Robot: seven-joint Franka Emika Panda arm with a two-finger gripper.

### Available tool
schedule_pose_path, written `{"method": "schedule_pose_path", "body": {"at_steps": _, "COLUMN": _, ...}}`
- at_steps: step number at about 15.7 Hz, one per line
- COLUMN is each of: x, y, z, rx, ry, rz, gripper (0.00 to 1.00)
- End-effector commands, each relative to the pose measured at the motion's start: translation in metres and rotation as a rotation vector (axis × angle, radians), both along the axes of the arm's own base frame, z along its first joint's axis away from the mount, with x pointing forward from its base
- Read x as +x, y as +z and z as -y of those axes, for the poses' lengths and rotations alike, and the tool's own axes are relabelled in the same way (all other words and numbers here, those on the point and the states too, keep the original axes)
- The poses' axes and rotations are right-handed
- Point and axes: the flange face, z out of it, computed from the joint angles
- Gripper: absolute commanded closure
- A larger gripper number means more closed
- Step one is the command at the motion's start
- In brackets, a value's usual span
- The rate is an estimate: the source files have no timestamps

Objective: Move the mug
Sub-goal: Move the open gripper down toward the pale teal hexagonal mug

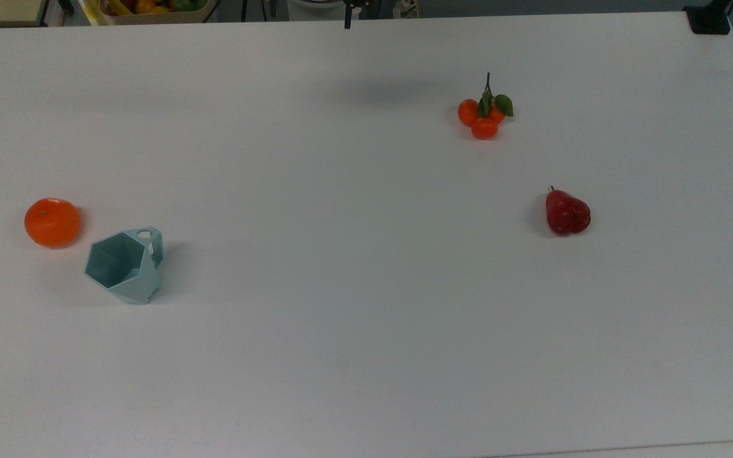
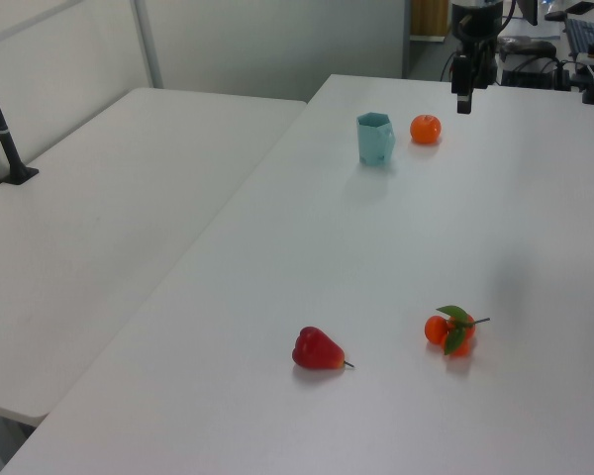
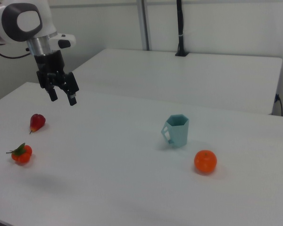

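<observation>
In the right view, the Panda arm reaches in from the upper left, its white wrist pointing down and slightly tilted, and the black gripper [image 3: 62, 96] hangs in the air above the white table [image 3: 108, 155]. Its two fingers are spread apart with a clear gap between them, and they hold and touch nothing. The gripper is well above the tabletop, over the far left part of the table in the right view, and far from the mug.

Going left to right in the right view, a cluster of small orange fruits with green leaves [image 3: 21, 153] lies near the left edge, with a red pear-shaped fruit [image 3: 37, 122] just beyond it, farther from the camera. Both are below the gripper's level and apart from it. Well to the right, the mug [image 3: 177, 130] stands upright on the table, its hexagonal rim facing up and its small holed tab handle turned to the right view's left. An orange [image 3: 205, 161] sits near it, to the right and nearer the camera, not touching it.

In the top view, the orange [image 1: 52, 222] is at the far left, the mug [image 1: 126, 264] just beside it to the right and nearer, with a small gap. The fruit cluster [image 1: 485, 114] and the red fruit [image 1: 567, 213] lie well apart on the right side.

In the left view, the gripper [image 2: 463, 96] hangs at the far end of the table, to the right of the orange [image 2: 425, 129] and the mug [image 2: 375, 139].
</observation>
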Motion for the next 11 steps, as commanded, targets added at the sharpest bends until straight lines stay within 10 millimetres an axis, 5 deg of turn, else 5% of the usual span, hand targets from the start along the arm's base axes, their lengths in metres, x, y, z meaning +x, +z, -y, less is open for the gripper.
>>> {"method": "schedule_pose_path", "body": {"at_steps": 1, "x": 0.009, "y": -0.017, "z": 0.000, "rx": 0.005, "ry": 0.024, "rz": 0.009, "gripper": 0.00}}
{"method": "schedule_pose_path", "body": {"at_steps": 6, "x": 0.018, "y": -0.024, "z": 0.004, "rx": 0.005, "ry": 0.017, "rz": 0.008, "gripper": 0.00}}
{"method": "schedule_pose_path", "body": {"at_steps": 11, "x": 0.051, "y": -0.035, "z": 0.040, "rx": 0.014, "ry": -0.116, "rz": 0.075, "gripper": 0.01}}
